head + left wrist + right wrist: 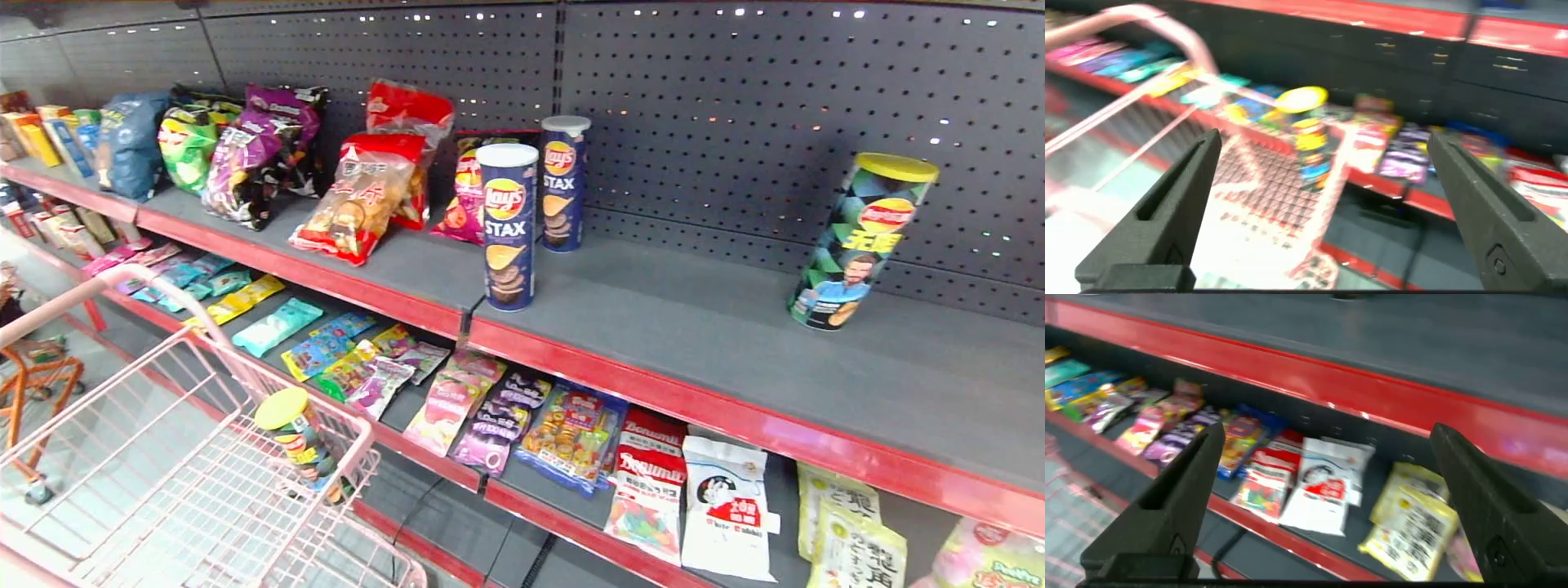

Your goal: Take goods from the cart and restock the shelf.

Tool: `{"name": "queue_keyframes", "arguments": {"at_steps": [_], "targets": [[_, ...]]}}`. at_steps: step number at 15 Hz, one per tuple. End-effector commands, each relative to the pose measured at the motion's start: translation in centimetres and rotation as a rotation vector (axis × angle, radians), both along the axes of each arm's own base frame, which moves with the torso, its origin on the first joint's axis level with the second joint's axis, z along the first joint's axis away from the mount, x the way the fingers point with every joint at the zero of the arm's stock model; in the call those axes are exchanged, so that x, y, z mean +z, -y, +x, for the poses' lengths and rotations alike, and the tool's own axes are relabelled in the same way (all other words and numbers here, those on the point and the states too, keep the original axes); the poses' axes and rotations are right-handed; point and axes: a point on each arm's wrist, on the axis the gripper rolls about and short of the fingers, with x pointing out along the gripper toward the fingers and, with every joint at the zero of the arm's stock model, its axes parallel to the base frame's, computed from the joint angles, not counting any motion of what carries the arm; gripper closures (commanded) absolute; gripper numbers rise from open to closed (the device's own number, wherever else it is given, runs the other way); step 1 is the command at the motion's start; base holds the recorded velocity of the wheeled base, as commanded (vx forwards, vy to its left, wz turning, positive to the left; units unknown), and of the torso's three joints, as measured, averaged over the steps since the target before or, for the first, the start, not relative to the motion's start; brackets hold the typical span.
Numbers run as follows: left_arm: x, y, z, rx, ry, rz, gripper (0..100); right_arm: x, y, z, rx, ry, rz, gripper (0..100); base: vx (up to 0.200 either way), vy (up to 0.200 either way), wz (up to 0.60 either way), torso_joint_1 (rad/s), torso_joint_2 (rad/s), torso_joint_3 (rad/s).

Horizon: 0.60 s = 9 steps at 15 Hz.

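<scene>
Between the left gripper's (pixel 1324 143) widely parted, empty jaws, beyond their tips and untouched, a yellow-lidded can (pixel 1308 140) stands upright in the cart's (pixel 245 362) corner. It is probably light, rigid and smooth, and best grasped mid-body below the lid. The right gripper (pixel 1327 433), jaws equally apart and empty, faces packets (pixel 1323 486) below the shelf (pixel 694 327).

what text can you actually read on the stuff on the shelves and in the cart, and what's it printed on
"Lay's" and "STAX": front blue tube on the upper shelf.
"Lay's" and "STAX": rear blue tube behind it.
Too small or blurred to read: the smaller print on the yellow-lidded tube, the can in the cart, and the snack bags.
</scene>
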Motion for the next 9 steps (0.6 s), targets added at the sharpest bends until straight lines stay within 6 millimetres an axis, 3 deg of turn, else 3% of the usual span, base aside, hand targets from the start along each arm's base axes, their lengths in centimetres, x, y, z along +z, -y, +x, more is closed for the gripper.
{"name": "queue_keyframes", "arguments": {"at_steps": [1,4,9], "targets": [[0.00,0.00,0.00,0.001,-0.001,0.000,0,0.02,0.00,0.01,0.001,-0.001,-0.001,0,0.000,0.000,0.60,0.002,0.00,-0.002],[0.00,0.00,0.00,0.001,-0.001,0.000,0,-0.02,0.00,0.02,0.001,-0.002,0.000,0,0.000,0.000,0.60,-0.001,0.00,0.004],[0.00,0.00,0.00,0.001,-0.001,0.000,0,-0.02,0.01,0.02,-0.004,-0.002,0.003,0,0.000,0.000,0.00,0.000,0.00,0.000]]}}
